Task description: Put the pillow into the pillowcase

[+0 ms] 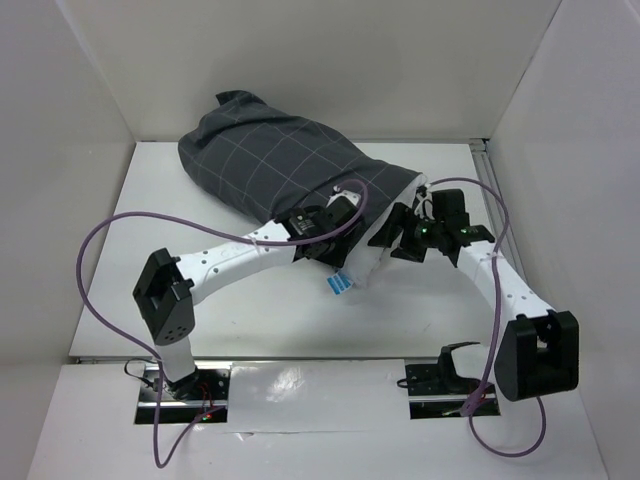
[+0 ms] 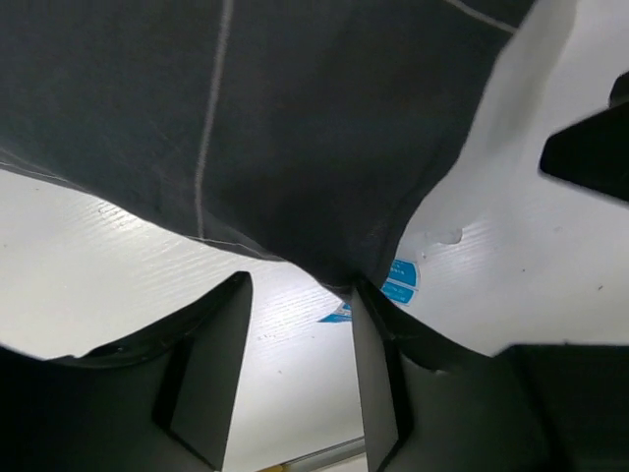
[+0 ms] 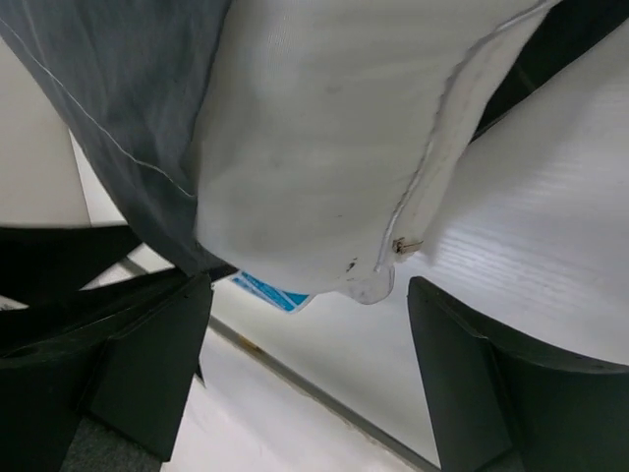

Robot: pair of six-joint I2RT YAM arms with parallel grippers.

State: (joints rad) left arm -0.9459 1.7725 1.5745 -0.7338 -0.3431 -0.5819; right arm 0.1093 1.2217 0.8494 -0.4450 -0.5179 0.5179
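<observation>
The pillow [image 3: 324, 147] pokes out between our wide-open right fingers [image 3: 147, 364], long axis running away into the case [image 2: 295, 128]; half-open left fingers [image 2: 211, 374] straddle its hem [image 2: 339, 275], gripping nothing.

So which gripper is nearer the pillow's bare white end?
Right. The right gripper is open, astride the uncovered corner of the pillow. The left gripper is beside it, at the hem of the pillowcase.

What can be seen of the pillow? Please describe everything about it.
The pillow is white, soft and puffy, with a piped seam and a small blue-and-white tag at its exposed end. Most of it sits inside the grey checked pillowcase. Only this end sticks out, and the whole lies on the white table.
</observation>
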